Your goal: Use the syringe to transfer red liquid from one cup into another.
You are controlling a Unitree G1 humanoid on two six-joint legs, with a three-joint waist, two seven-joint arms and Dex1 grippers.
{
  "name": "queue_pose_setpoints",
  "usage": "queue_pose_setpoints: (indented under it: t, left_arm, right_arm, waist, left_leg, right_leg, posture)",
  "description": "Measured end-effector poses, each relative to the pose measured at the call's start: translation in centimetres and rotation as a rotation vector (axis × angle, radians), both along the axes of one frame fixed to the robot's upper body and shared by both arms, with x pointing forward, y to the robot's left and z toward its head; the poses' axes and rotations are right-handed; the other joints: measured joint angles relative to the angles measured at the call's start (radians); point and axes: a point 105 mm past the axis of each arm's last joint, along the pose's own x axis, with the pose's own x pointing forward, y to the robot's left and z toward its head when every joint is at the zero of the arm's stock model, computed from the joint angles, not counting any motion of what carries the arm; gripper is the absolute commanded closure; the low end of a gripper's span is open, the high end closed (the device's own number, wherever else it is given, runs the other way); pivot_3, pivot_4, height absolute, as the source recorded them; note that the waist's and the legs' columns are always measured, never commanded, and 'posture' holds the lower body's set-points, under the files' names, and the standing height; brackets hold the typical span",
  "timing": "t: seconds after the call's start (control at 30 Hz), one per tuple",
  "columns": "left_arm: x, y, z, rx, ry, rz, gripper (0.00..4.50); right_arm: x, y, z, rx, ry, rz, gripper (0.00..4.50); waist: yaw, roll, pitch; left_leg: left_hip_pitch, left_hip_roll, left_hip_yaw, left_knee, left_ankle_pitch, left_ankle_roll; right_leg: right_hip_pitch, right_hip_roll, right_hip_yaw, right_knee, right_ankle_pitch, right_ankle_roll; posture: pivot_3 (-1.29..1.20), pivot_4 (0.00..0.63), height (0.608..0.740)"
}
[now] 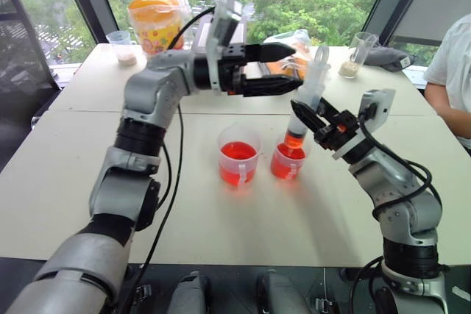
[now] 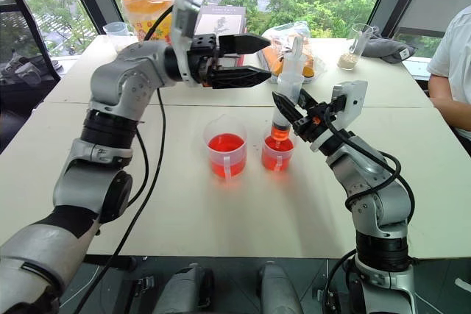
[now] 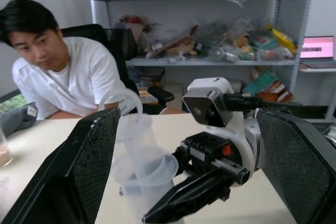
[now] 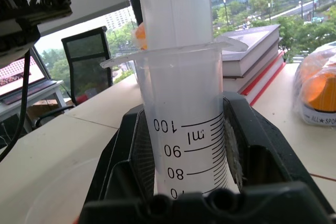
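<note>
Above the right-hand cup [image 1: 288, 161], right gripper [image 1: 303, 119] clamps the syringe [image 1: 307, 97] upright, tip dipped; open left gripper [image 1: 283, 68] should pull the plunger [image 1: 321, 54] straight.

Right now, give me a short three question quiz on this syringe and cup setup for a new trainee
1. True or false: the right gripper is shut on the syringe.
2. The syringe's tip points down into which cup? A) the cup on the robot's right B) the cup on the robot's left C) a far cup with beige powder
3. Fill in: the left gripper hangs level near the syringe's plunger with its fingers ____.

Key: 1 true; 2 A; 3 open
</note>
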Motion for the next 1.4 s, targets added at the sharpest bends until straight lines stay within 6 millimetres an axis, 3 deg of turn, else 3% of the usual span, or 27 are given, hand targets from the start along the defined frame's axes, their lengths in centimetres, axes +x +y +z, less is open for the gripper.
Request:
queue_pose_setpoints:
  t: [0.4, 0.5, 0.73, 1.4]
  left_arm:
    - [0.3, -2.5, -0.8, 0.037, -0.004, -0.057, 0.25]
    - [0.5, -3.0, -0.7, 0.032, -0.003, -0.057, 1.09]
    - [1.1, -2.9, -0.4, 0.005, 0.006, -0.034, 4.47]
    - [1.3, -2.7, -2.1, 0.039, 0.007, -0.024, 4.47]
  right_arm:
    - [-0.2, 0.4, 0.2, -0.007, -0.006, 0.0, 3.07]
    - [-0.2, 0.4, 0.1, -0.012, 0.0, -0.001, 3.07]
    - [-0.8, 1.1, 0.5, -0.034, -0.011, 0.021, 3.07]
    - [-0.6, 0.3, 1.1, -0.111, 0.027, 0.016, 3.07]
  waist:
    - [0.004, 0.0, 0.0]
    - [0.004, 0.0, 0.0]
    - [0.004, 0.0, 0.0]
    - [0.005, 0.0, 0.0]
  left_leg:
    - [-0.001, 0.0, 0.0, 0.0, 0.0, 0.0]
    - [-0.001, 0.0, 0.0, 0.0, 0.0, 0.0]
    - [-0.001, 0.0, -0.001, 0.0, 0.0, 0.0]
    - [-0.001, 0.0, -0.001, 0.0, 0.0, 0.0]
  right_leg:
    - [0.0, 0.0, 0.0, 0.0, 0.0, 0.0]
    - [0.0, 0.0, 0.0, 0.0, 0.0, 0.0]
    - [0.0, 0.0, 0.0, 0.0, 0.0, 0.0]
    - [0.0, 0.0, 0.0, 0.0, 0.0, 0.0]
  posture:
    - [0.0, 0.15, 0.74]
    - [0.0, 0.15, 0.74]
    - [0.0, 0.15, 0.74]
    - [0.0, 0.15, 0.74]
